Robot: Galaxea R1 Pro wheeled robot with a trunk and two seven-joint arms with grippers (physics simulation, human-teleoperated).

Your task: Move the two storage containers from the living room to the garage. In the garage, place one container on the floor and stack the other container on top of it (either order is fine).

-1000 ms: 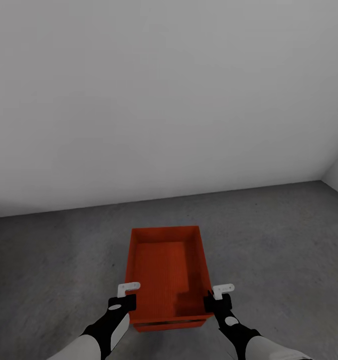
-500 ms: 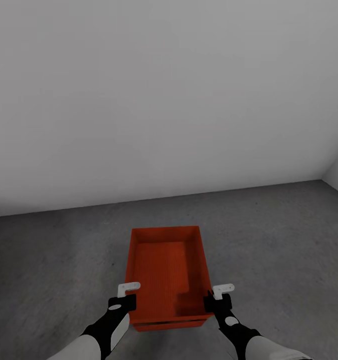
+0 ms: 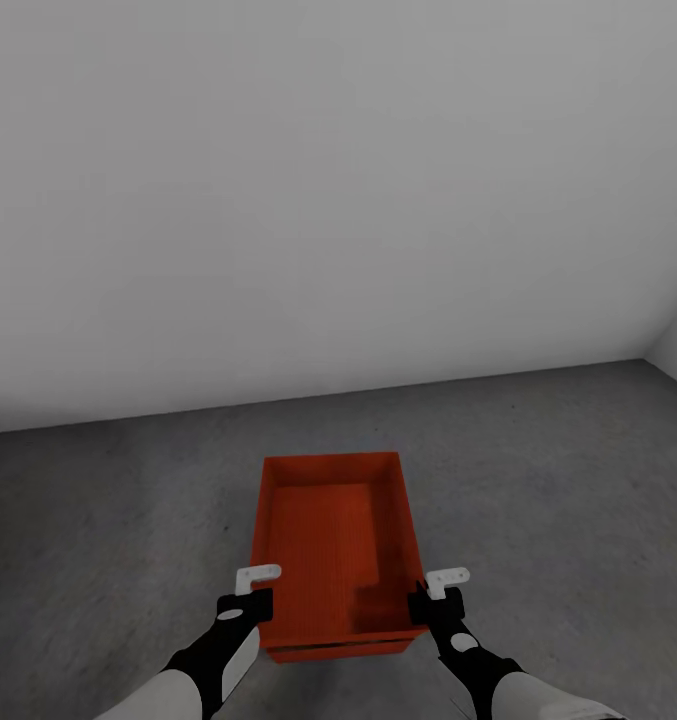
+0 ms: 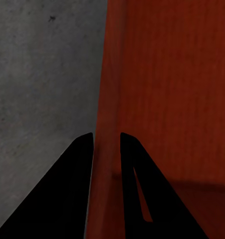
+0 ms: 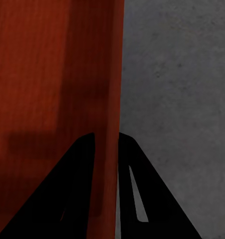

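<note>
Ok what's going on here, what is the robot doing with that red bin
The robot is holding an orange-red bin with both arms over a grey concrete floor by a white wall. The left gripper pinches the bin's left wall, the right gripper the right wall. A second red edge peeks out just beneath the near end, so this bin seems to sit on another one.

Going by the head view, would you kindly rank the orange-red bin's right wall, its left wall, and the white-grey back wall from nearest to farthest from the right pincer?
1. Right wall of the orange-red open-top bin: gripped by the right pincer.
2. Left wall: across the bin, at the left pincer.
3. White-grey back wall: beyond the grey concrete floor.
</note>
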